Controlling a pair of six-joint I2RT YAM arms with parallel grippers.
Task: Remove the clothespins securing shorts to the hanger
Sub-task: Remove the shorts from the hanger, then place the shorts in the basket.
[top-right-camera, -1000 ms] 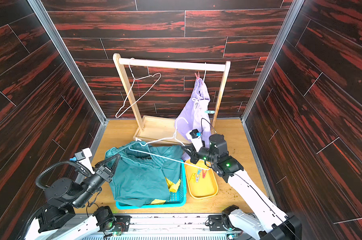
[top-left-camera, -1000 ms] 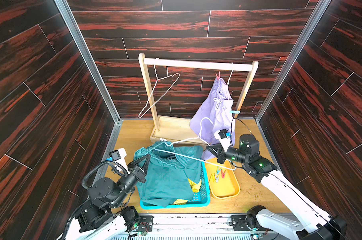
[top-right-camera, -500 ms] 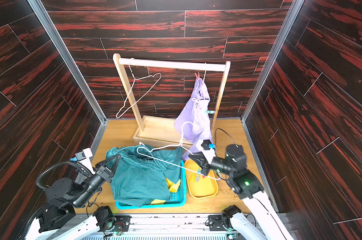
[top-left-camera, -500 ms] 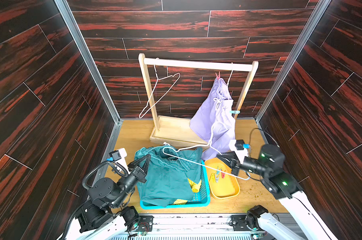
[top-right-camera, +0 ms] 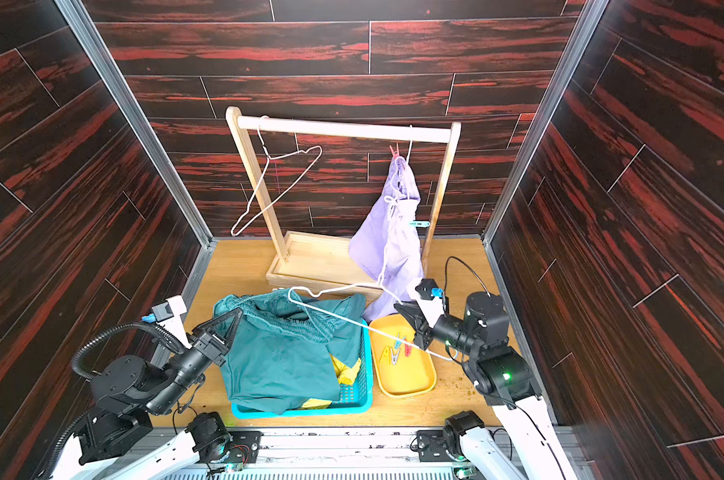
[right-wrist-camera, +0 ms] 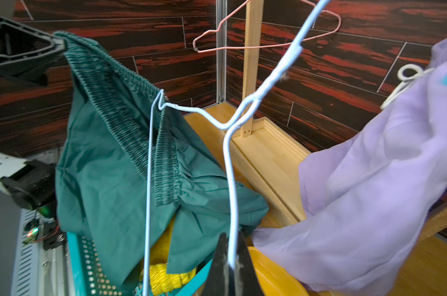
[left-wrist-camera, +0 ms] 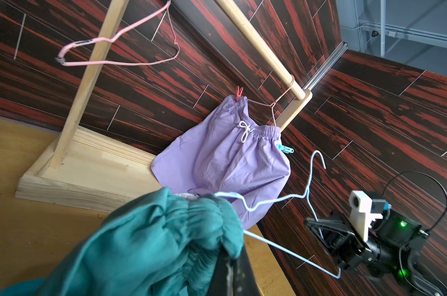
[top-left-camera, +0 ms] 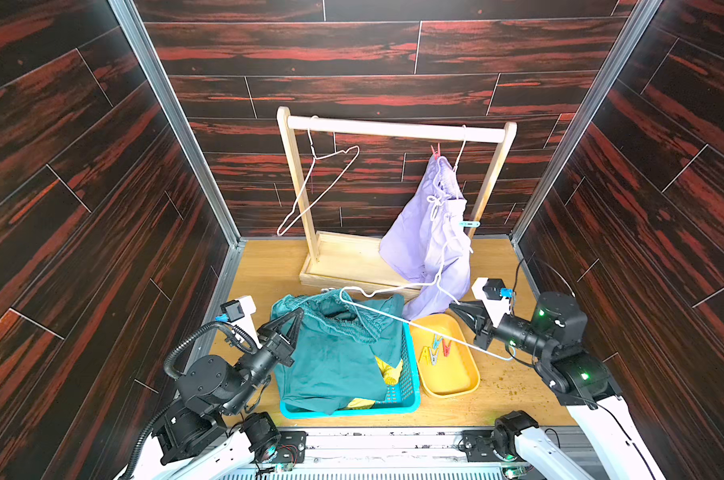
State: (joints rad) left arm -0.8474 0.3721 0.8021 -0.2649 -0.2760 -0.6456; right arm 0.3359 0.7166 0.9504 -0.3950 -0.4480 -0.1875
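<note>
Red-pink clothespin (top-left-camera: 435,151): is clipping the upper corner of the lavender shorts (top-left-camera: 418,249) to the pink hanger (left-wrist-camera: 272,104), just below the rail of the wooden rack (top-left-camera: 393,129); not yet removed.
Light blue clothespin (top-left-camera: 469,224): is sticking out sideways from the lower end of the same waistband, beside the rack's post.
Loose clothespins (top-left-camera: 435,351): are lying in the yellow tray (top-left-camera: 455,374) on the surface.
Teal shorts (top-left-camera: 335,361): are draping over the blue basket (top-left-camera: 397,392), partly covering the yellow shorts (top-left-camera: 388,369); no pin is showing on them.
Left fingers (right-wrist-camera: 54,46): are pinching the teal waistband, closed tight on the cloth.
Right fingers (right-wrist-camera: 217,271): are clamping the shoulder wire of the pale wire hanger (top-left-camera: 426,328), closed tight on it.
Risk, snag: the pale wire hanger's far bend is lying against the teal waistband; arms pulling apart could be hooking cloth and dragging the shorts off the basket.
Risk, swing: thin wire could be twisting in the fingers, and its open hook is standing near the lavender shorts; touching or not, cannot tell.
Risk, drop: the pink hanger is hanging steeply tilted; freeing one pin may be letting the lavender shorts slide down to the surface.
Right wrist view alone: is showing the wire passing between the fingers and the bend at the waistband.
Left wrist view alone: is showing the pink hanger's hook over the rail; its own fingers are mostly hiding under teal cloth.
Top views alone: are showing the tray's pins and both arms together.
</note>
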